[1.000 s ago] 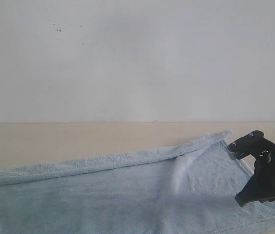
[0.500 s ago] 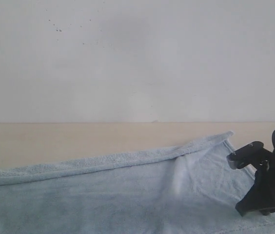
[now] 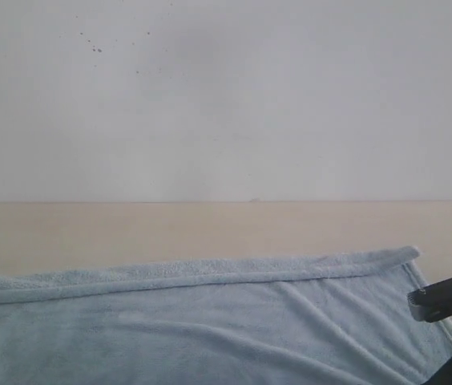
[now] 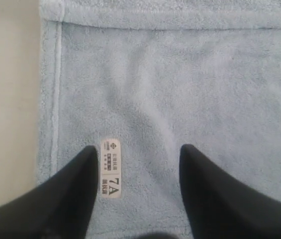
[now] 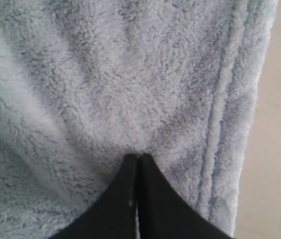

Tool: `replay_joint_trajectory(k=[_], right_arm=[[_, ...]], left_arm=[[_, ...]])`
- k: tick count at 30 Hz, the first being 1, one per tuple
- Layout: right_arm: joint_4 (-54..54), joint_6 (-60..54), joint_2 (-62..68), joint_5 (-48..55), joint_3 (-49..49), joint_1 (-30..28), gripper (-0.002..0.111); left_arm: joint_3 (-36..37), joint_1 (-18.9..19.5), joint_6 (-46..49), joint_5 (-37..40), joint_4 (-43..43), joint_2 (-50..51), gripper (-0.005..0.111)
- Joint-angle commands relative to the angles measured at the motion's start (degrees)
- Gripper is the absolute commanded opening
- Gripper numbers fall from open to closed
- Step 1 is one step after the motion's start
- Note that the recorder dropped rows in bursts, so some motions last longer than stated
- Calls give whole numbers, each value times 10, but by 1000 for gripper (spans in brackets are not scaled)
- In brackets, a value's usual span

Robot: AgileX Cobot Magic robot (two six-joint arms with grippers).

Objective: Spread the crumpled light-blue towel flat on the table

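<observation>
One fluffy pale-blue towel [image 3: 210, 321] with a narrow hem and soft ridges lies spread on the smooth beige table [image 3: 210, 224] below a speckled white wall [image 3: 226, 96], its single white label [image 4: 110, 169] beside the wide-spread left gripper [image 4: 139, 152], while the right gripper [image 5: 137, 158], fingers pressed together, pinches its pile near the hem.

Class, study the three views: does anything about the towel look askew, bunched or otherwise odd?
Two things. On the towel, the far edge looks rolled over into a thick band rather than lying single. Near the right gripper, which is pinched shut on the cloth, long creases fan out and the pile puckers.
</observation>
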Motion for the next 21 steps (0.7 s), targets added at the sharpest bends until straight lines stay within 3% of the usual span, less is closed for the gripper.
replay_joint_trajectory(k=[1,10,14,21], right_arm=[[14,18,-14,96,42,-1,0],[48,13,-203,58,42,-1,0],[91,-14,-270,56,42,-1,0],[215,-114,-312,59,42,-1,0]], left_arm=[[1,0,32,41,-23,-58,44],[83,0,41,66,-24,-127,43],[132,0,45,41,-31,-127,43],[151,0,48,-42,2,-103,43]])
